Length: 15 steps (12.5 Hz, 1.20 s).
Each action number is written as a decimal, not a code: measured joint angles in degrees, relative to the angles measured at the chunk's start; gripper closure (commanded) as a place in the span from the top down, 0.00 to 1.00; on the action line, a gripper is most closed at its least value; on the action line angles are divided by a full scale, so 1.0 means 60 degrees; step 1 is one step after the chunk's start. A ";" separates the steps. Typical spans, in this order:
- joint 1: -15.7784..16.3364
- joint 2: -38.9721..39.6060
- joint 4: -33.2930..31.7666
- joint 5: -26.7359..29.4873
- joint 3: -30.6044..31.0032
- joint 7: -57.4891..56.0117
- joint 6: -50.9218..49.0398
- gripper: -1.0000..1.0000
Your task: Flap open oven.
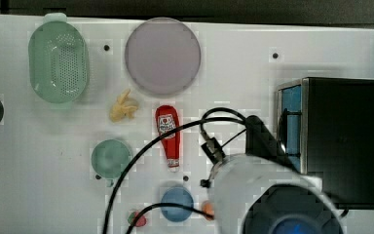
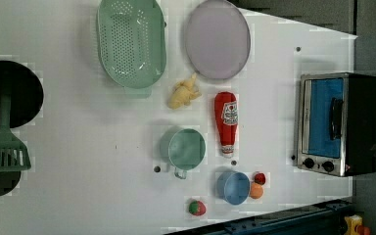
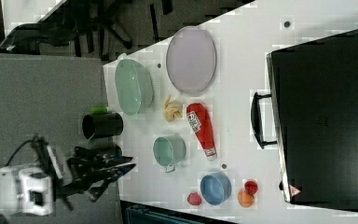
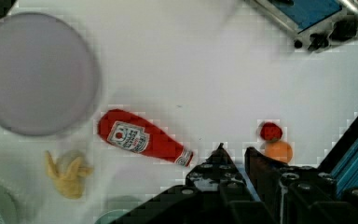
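The oven (image 2: 336, 125), heavy and rigid at the left view's right table edge, looked best pulled by its dark bar handle (image 2: 335, 118); the gripper (image 4: 235, 156) held nothing, jaws nearly together.

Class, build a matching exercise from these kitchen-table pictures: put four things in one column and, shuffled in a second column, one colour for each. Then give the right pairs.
Things:
1. ketchup bottle
2. colander
3. plate
4. small bowl

Colours:
A. pale lilac
B. blue
C. red
D. light green

Right pairs: 1-C, 2-D, 3-A, 4-B.
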 measured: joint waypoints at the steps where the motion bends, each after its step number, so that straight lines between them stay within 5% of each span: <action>1: 0.0010 0.0135 -0.0149 0.0009 -0.0319 -0.0637 0.0323 0.18; 10: -0.0451 0.2476 -0.0671 -0.0710 -0.2640 -0.8801 0.3766 0.18; 15: -0.0544 0.3739 -0.1138 -0.0745 -0.2943 -1.0363 0.5706 0.18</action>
